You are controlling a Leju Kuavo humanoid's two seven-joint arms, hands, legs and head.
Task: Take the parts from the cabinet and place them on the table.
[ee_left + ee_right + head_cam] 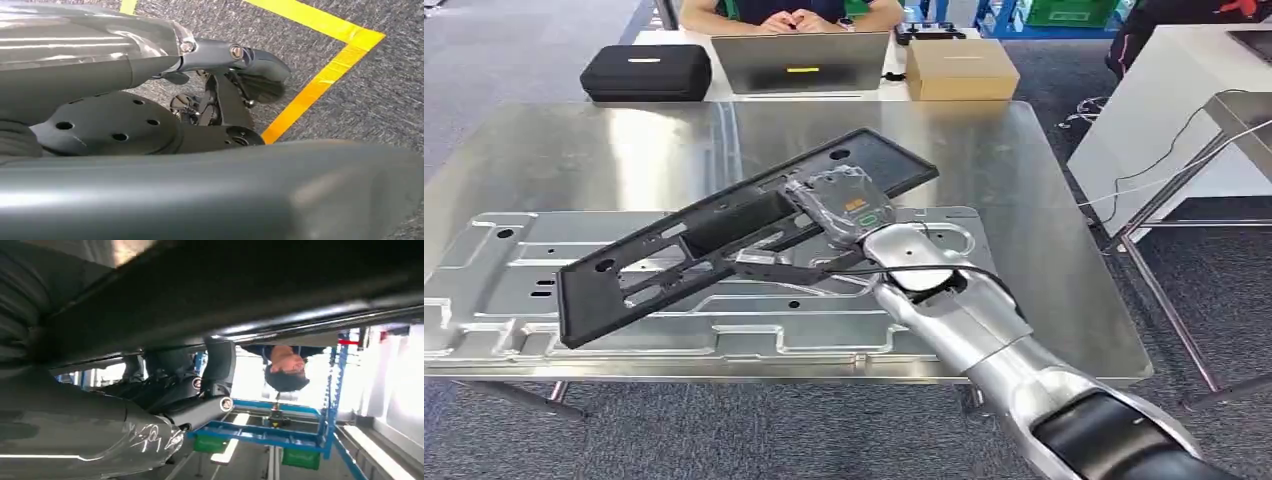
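A long black frame-shaped part [724, 240] hangs tilted just above the steel table [624, 150], over a large stamped silver panel [484, 300] that lies flat on it. My right hand [839, 205] grips the black part toward its right end, reaching in from the lower right. In the right wrist view the part's dark underside [250, 285] runs across close above the hand [75, 430]. My left hand [240, 60] hangs over grey carpet, its fingers apart and nothing in it.
Behind the table stands a desk with a black case [646, 72], a laptop [800, 62] and a cardboard box [961, 68], with a person [789, 15] seated at it. A white table [1154, 110] stands at the right. Yellow tape [320, 85] marks the floor.
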